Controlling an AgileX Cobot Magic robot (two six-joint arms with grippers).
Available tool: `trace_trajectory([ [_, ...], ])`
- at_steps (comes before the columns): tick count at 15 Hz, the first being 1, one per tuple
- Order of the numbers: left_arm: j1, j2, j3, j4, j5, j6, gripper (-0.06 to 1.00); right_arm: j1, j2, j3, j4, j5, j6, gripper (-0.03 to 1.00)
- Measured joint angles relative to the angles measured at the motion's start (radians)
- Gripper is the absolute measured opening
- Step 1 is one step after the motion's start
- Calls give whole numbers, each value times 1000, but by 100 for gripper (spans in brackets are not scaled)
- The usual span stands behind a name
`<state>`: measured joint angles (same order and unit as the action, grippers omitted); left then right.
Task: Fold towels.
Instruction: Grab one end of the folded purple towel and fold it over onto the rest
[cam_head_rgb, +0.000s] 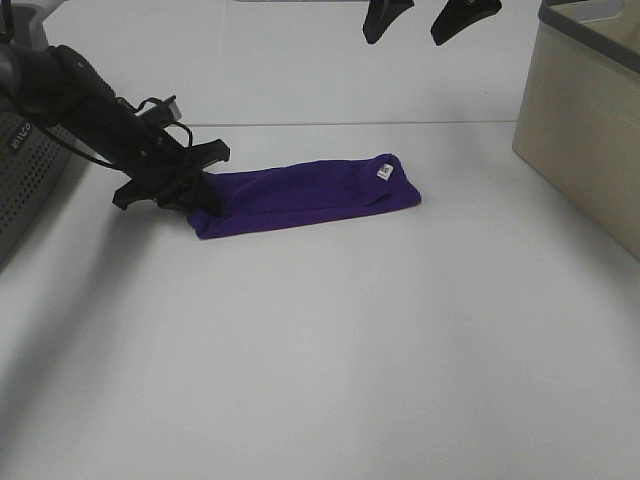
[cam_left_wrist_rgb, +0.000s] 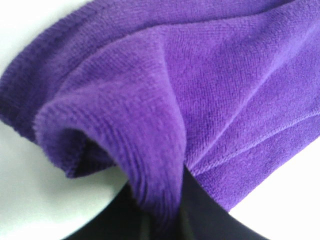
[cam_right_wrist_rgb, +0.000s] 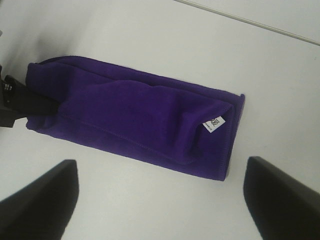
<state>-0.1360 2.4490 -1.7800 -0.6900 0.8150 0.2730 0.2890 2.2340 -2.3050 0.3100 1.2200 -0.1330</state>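
Observation:
The deep purple towel (cam_head_rgb: 305, 195) lies folded into a long strip on the white table, with its small white tag (cam_head_rgb: 384, 172) near the right end. My left gripper (cam_head_rgb: 203, 190) is shut on the towel's left end; in the left wrist view the cloth (cam_left_wrist_rgb: 165, 100) bunches up between the black fingers (cam_left_wrist_rgb: 200, 212). My right gripper (cam_head_rgb: 432, 22) hangs high above the table at the back, open and empty; its wrist view looks down on the towel (cam_right_wrist_rgb: 135, 117) and tag (cam_right_wrist_rgb: 213, 123) between the two fingertips (cam_right_wrist_rgb: 40, 200).
A beige basket (cam_head_rgb: 585, 120) stands at the right edge of the table. A dark grey perforated unit (cam_head_rgb: 25, 170) sits at the far left behind my left arm.

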Motion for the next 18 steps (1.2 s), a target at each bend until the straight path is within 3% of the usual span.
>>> trace_trajectory([
  [1, 0, -1, 0, 3, 2, 17, 4, 0, 0, 0, 0, 0, 0, 87],
  [5, 60, -102, 16, 176, 52, 36, 4, 0, 0, 0, 21, 0, 0, 87],
  [7, 77, -178, 16, 180, 51, 63, 4, 0, 0, 0, 50, 0, 0, 87],
  [11, -23, -188, -2, 105, 44, 182, 4, 0, -11, 0, 55, 0, 0, 87],
  [16, -174, -46, -162, 83, 37, 155, 4, 0, -110, 0, 33, 2, 0, 87],
  [17, -204, 0, -211, 82, 38, 121, 11, 0, -135, 0, 19, 2, 0, 87],
  [18, -219, 9, -222, 72, 37, 116, 26, 0, -148, 0, 18, 2, 0, 87],
])
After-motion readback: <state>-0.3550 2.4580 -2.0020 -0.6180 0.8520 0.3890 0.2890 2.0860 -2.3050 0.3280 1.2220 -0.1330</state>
